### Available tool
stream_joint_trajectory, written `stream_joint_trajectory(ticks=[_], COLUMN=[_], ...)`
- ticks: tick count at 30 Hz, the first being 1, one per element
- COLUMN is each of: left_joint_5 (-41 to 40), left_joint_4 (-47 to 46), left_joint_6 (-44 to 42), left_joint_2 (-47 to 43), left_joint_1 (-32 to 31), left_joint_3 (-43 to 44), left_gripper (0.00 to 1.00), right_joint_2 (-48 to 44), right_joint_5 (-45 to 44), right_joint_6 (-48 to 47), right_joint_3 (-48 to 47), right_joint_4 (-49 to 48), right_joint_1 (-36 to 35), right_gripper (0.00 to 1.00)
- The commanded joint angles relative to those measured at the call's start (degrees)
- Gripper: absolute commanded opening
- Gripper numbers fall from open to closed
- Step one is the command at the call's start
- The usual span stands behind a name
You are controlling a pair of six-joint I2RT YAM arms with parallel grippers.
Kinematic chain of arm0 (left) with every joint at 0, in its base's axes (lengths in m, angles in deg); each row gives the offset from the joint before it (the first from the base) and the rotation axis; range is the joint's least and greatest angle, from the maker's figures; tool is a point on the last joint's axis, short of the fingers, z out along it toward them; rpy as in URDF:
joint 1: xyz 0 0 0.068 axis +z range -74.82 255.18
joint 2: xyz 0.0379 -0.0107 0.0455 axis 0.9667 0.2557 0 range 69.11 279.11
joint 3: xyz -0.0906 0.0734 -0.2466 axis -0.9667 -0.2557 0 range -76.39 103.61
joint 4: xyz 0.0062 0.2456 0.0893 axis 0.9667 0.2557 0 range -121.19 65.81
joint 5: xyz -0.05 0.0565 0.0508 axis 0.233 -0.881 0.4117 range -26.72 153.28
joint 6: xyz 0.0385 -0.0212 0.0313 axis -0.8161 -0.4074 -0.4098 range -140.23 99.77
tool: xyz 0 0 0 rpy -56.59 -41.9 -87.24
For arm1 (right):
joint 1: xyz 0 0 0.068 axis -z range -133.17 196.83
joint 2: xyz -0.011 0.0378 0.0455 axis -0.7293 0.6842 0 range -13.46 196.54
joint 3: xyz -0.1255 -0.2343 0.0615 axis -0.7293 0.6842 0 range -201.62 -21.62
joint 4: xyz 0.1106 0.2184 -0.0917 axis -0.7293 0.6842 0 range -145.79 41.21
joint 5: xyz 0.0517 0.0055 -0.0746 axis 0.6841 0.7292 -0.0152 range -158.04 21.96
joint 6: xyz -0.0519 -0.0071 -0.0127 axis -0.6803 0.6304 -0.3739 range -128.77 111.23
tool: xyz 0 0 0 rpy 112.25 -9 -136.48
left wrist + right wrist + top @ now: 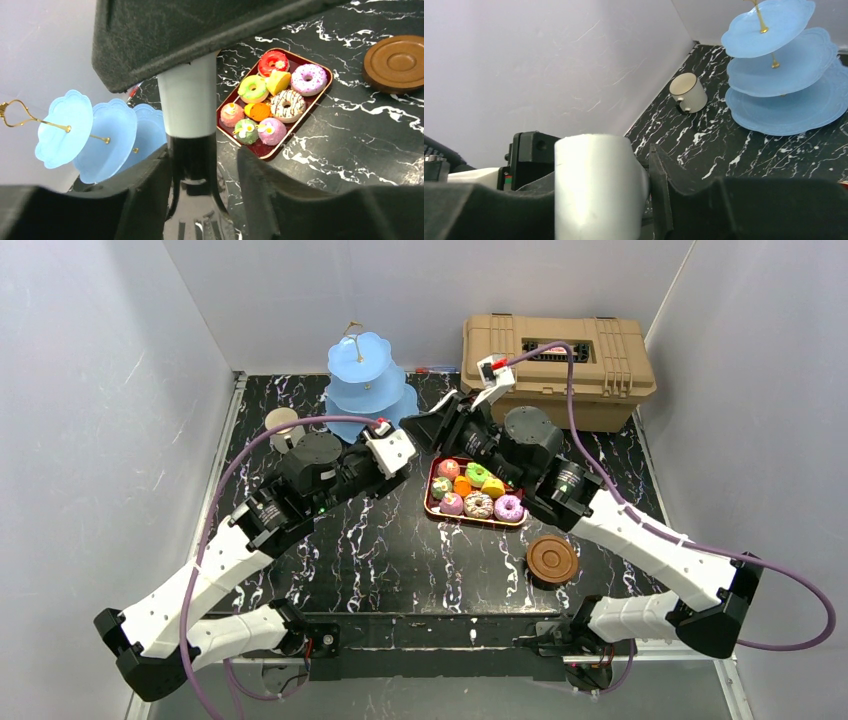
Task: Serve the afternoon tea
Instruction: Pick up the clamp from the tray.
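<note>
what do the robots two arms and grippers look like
Both the left arm and right arm have white shell links between black cylindrical joints, each trailed by a purple cable. The left gripper and right gripper have chunky matte black fingers.

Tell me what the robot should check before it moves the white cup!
1. Right hand grips the cup: not ok, the cup stands on the table.
2. Left hand clear of the cup: ok, its fingers are well away from the cup.
3. Saucer free for a cup: ok, nothing sits on it.
4. Stand upright: ok.
5. Cup held level: cannot tell.
</note>
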State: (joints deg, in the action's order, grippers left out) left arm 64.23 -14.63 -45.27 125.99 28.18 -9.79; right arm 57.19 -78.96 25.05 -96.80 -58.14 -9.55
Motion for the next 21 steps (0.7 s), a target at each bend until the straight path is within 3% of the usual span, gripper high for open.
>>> stream_joint_trajectory(ticks=[1,4,7,10,13,21], left_joint_5=[1.6,0.5,0.1,-0.2,-2.3,-3.1], left_joint_4=[-1.4,-2.9,-3.7,-3.8,-3.7,-3.0], left_joint_6=[-0.4,-1.0,-1.2,-1.4,-1.6,-0.1], left_joint_2=[-1.4,-1.5,-1.5,-1.4,-1.3,-0.4], left_joint_1=[-0.1,-0.1,-0.2,-0.1,-0.1,-0.2], left_joint_3=[-0.8,-1.4,-1.1,-0.7,-0.6,1.4], left_gripper=[0.42,0.22,0.09,0.08,0.07,0.06], right_joint_2=[-2.5,-2.6,-2.2,-1.6,-0.7,1.3], right_joint_5=[1.9,2.4,2.9,2.8,2.9,6.4], right_joint_6=[2.7,3.8,4.3,4.6,4.8,6.2], right_joint_3=[1.0,1.7,2.2,2.2,1.9,2.8], right_joint_4=[-7.6,-8.3,-8.0,-6.6,-5.0,-4.0], right_joint_1=[-0.1,-0.1,-0.1,-0.1,-0.1,-0.1], right_gripper=[0.26,0.27,0.38,0.63,0.72,0.77])
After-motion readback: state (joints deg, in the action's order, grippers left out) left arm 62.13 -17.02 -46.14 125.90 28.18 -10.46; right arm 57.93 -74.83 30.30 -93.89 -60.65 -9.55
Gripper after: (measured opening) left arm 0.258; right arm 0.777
